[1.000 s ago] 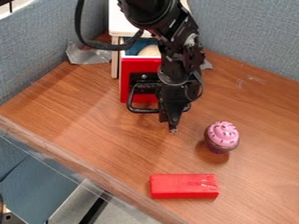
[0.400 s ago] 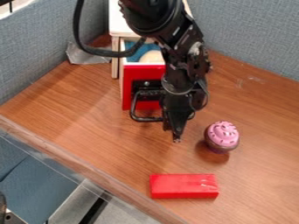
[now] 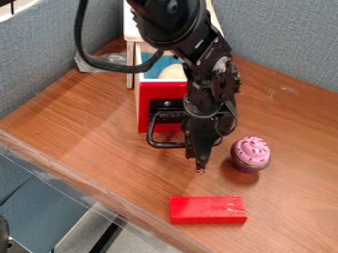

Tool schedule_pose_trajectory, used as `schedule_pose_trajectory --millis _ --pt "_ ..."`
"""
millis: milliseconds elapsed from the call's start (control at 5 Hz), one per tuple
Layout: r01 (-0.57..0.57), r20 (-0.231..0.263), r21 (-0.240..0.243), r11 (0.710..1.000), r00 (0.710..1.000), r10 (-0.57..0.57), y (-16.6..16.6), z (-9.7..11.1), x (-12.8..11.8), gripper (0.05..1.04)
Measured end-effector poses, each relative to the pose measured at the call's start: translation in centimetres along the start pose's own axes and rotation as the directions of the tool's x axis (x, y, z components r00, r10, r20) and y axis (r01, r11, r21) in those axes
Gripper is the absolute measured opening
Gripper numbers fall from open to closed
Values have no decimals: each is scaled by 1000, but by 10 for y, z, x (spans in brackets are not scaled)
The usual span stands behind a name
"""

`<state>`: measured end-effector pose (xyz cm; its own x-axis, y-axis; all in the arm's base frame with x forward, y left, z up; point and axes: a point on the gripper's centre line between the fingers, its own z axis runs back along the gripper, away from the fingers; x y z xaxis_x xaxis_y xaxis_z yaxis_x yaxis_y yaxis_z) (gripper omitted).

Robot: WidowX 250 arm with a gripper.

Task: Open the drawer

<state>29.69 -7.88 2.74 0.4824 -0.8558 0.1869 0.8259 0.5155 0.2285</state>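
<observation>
Red-fronted and blue-lined, the drawer (image 3: 150,96) stands open from its white-topped wooden cabinet (image 3: 131,24) on the brown wooden table (image 3: 86,116), a pale round object (image 3: 173,72) inside. Here's the black robot gripper (image 3: 200,167), down at the looped black handle (image 3: 166,145), open or closed, I cannot tell! Pink-frosted cupcake (image 3: 251,152) nearby, oblong red block (image 3: 207,210) out front.

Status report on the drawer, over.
Tool at the black handle. Red-fronted drawer open, pale object inside. Cupcake close beside the tool; red block farther out, neither touching the drawer.
</observation>
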Motion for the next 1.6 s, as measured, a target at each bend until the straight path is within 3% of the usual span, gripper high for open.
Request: schedule_pose_trajectory --millis 1200,1400,1600 --pt "24 10 -12 1000 1000 -24 -13 4 1 153" --pt "33 14 -16 999 999 -32 -15 6 0 201" --pt "72 33 -8 997 997 -71 -15 11 4 447"
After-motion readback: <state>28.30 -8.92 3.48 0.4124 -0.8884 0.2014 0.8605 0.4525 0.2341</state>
